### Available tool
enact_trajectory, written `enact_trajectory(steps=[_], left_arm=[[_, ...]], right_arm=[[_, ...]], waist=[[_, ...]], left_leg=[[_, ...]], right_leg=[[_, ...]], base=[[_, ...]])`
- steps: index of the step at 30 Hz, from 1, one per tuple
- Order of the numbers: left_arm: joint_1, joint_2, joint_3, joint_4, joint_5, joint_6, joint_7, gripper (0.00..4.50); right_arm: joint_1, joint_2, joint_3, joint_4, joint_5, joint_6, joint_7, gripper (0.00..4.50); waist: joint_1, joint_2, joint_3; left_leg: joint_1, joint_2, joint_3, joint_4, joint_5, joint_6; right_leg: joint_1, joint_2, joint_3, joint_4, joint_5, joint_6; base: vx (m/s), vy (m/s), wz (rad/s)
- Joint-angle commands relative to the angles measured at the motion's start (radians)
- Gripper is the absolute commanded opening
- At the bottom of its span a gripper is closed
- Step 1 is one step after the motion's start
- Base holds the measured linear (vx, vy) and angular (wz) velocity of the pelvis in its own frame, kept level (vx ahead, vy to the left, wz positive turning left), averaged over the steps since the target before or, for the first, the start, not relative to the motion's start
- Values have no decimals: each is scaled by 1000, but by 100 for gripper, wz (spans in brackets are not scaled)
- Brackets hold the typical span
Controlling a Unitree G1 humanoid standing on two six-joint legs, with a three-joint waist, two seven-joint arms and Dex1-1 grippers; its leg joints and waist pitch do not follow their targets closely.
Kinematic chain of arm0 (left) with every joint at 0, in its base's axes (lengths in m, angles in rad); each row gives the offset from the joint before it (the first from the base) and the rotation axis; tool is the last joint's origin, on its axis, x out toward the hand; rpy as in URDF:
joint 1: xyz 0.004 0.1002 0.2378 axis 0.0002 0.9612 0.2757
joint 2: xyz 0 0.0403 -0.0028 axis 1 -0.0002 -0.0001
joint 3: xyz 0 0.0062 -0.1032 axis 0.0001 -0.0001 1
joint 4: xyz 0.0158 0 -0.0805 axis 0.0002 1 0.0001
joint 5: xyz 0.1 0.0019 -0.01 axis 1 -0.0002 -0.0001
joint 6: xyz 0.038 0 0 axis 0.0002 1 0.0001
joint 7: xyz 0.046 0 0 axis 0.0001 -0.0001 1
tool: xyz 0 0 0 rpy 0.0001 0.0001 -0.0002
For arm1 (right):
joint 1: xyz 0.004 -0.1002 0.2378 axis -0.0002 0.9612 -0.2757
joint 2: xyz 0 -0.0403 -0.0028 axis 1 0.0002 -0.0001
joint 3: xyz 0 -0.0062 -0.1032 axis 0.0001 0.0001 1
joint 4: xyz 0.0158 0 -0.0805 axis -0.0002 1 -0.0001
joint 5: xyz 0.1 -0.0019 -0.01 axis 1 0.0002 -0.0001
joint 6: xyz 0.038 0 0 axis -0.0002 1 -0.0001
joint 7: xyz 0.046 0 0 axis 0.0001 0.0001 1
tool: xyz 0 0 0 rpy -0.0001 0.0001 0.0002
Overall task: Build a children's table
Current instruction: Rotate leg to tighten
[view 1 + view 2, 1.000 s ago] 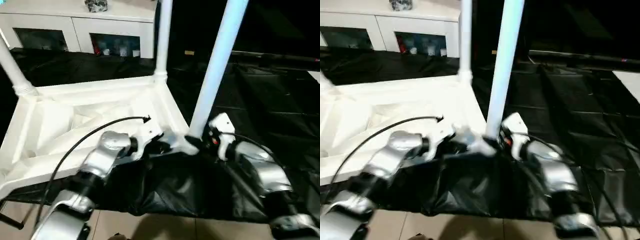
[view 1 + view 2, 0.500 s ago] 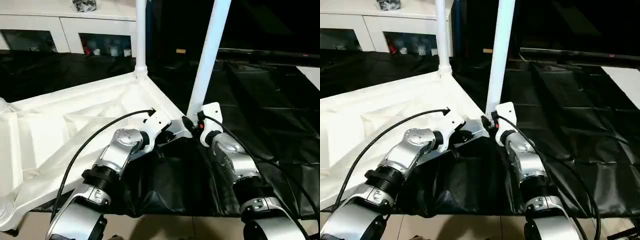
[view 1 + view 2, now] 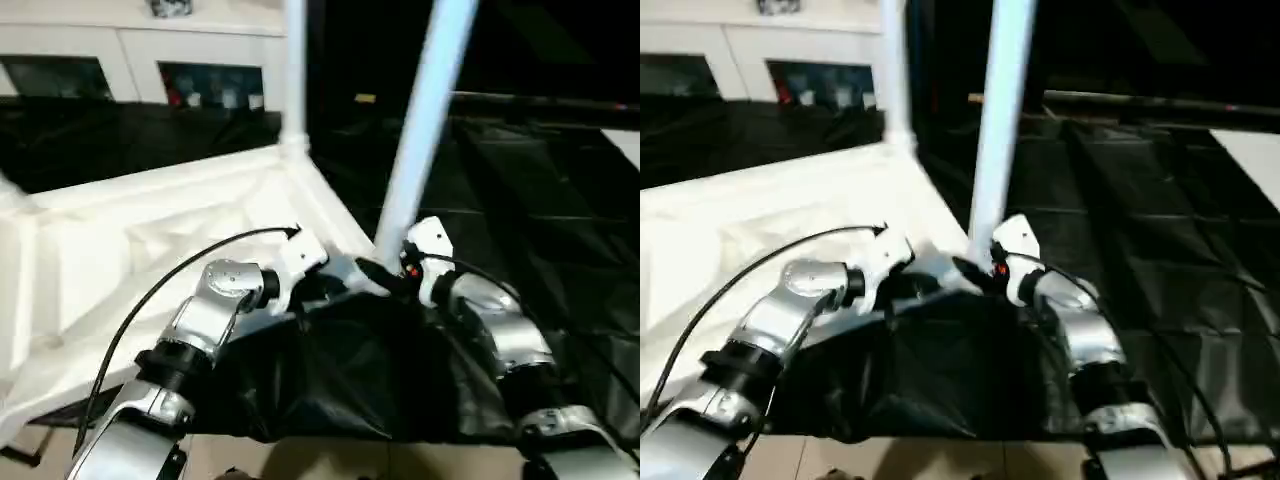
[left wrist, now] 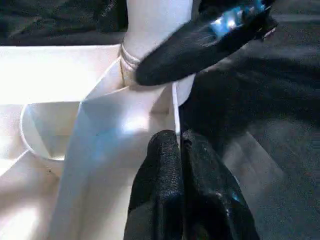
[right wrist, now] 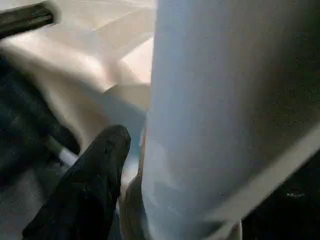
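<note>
A: Nearest first. Left tool [image 4: 181, 150]: fingers pressed together, pinching between them the rim of the upturned table top [image 3: 140, 240], at its near corner.

B: Right tool [image 3: 388, 277]?

A: At the foot of the near leg [image 3: 425, 120], where the flared end meets the corner socket. One black finger [image 5: 95, 170] lies beside the tube. Whether the jaws clasp the leg or stand off it, I cannot tell.

B: Which step, then?

A: My reading: seating this leg in its socket. It stands upright but leans a little. The left tool looks to be steadying the top at the corner while the right works the leg base.

B: Next move?

A: Likely a firm push straight down along the tube, or a twist, until the flare sits flush. Needs the top kept from sliding on the sheet. If the leg is not fully home, it could tip once let go.

B: Other legs?

A: A second leg [image 3: 294, 70] stands upright at the far corner on the same side. At picture left a pale shape rises from another corner; too cut off to say more.

B: Surface?

A: Top lies underside up, ribs showing, on black sheeting [image 3: 520, 190], crumpled under the forearms, flatter to the right. Pale tiled floor [image 3: 300, 460] shows at the near edge.

B: Room?

A: White cabinet [image 3: 130, 50] with glass doors along the back, small items behind the glass. Beyond the legs, dark.
</note>
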Motion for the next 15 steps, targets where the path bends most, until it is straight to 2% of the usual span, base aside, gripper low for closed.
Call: enact_trajectory(steps=[1,4,7,10,15], left_arm=[[-19,-25,-16,-57,-53,-49,-41,0],[-9,9,-11,-75,-64,-46,-95,0],[-4,28,-11,-81,-69,-42,-122,0],[-1,42,-14,-87,-76,-37,-139,0],[10,70,-19,-100,-83,-24,-184,0]], right_arm=[[22,4,56,-15,9,7,74,312],[63,-51,64,-98,57,32,214,312],[88,-84,80,-149,82,63,288,312],[99,-100,89,-171,95,77,324,285],[117,-128,121,-207,89,106,373,234]], waist=[[0,-5,-69],[6,-5,-65],[11,-6,-64],[14,-5,-64],[20,-6,-65]], left_leg=[[11,44,-6,-63,-172,90],[17,46,-6,-64,-211,81],[15,46,-7,-66,-221,76],[15,47,-8,-67,-227,65],[15,45,-8,-66,-214,60]], right_leg=[[53,-76,50,-64,-176,-237],[51,-75,50,-72,-236,-222],[51,-76,50,-74,-272,-210],[48,-77,49,-76,-300,-201],[49,-76,49,-75,-295,-195]], base=[[0,0,0],[0,0,0],[0,0,0],[0,0,0],[0,0,0]])
